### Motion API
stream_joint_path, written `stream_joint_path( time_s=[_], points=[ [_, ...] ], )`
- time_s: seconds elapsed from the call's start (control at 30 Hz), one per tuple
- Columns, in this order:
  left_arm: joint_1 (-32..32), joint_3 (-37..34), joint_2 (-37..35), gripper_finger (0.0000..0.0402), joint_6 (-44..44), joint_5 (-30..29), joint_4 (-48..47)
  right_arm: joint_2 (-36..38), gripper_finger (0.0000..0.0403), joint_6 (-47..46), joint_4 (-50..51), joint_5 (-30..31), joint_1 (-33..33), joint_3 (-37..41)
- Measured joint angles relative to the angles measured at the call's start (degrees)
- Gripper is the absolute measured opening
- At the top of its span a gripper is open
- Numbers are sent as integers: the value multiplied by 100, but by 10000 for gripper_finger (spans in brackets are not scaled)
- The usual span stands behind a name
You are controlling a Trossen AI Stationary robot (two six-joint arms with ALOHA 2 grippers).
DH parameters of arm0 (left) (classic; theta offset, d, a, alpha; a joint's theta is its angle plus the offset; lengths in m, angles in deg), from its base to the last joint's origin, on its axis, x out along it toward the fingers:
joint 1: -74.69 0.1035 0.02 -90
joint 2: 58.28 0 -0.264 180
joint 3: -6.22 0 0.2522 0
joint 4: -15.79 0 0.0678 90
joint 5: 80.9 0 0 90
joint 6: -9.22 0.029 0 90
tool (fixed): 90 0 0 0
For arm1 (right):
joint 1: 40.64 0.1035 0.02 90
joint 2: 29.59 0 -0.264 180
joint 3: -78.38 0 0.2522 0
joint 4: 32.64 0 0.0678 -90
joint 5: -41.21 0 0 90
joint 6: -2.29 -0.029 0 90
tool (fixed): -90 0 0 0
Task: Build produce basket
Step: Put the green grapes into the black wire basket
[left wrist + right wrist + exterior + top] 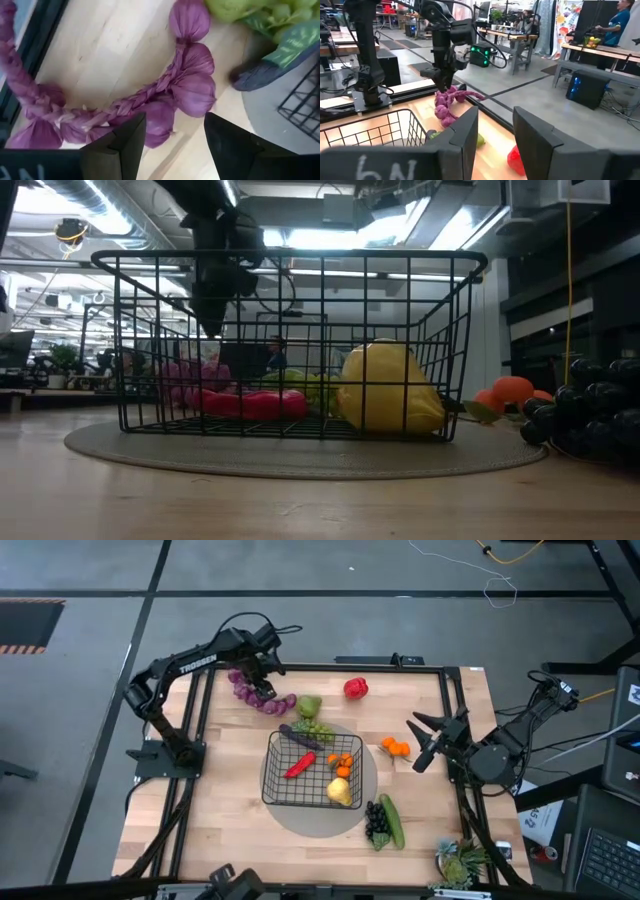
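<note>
High view: black wire basket (308,772) sits on a round grey mat (368,780) mid-tabletop (225,810), holding one red chili (298,766), two small oranges (342,763) and one yellow pear (340,792). Outside it: purple string (258,692) near the far-left edge, green pear (309,705), red pepper (355,688), three more oranges (396,748), dark grapes (377,822) and cucumber (391,821) side by side. Near-left tabletop is open wood. Potted plant (461,862) at the near-right corner. Left gripper (262,680) hovers over the purple string; right gripper (426,737) waits at the right edge.

Low view: pear and chili seen through the basket wires, grapes and oranges at right.

Left wrist view: jaws half open, straddling the string's bulbs, gripping nothing.

Right wrist view: jaws partly open, empty; two people are at far benches.
</note>
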Motion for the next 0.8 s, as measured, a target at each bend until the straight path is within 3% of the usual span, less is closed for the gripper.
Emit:
stream_joint_path(
  time_s=[0.23, 0.43, 0.67, 0.8],
  points=[
    [-132, -2, 477, 196, 491, -53, -54, 2, 126, -2, 0, -13, 0, 0],
    [-578, -2, 668, 196, 879, 43, 636, 2, 126, 0, 0, -12, 0, 0],
    [-1134, 0, 697, 196, 996, 876, 845, 2, 126, -2, 39, -9, 0, 0],
    [-1404, 0, 880, 196, 1000, 826, 881, 2, 126, -2, 42, -9, 0, 0]
  ],
)
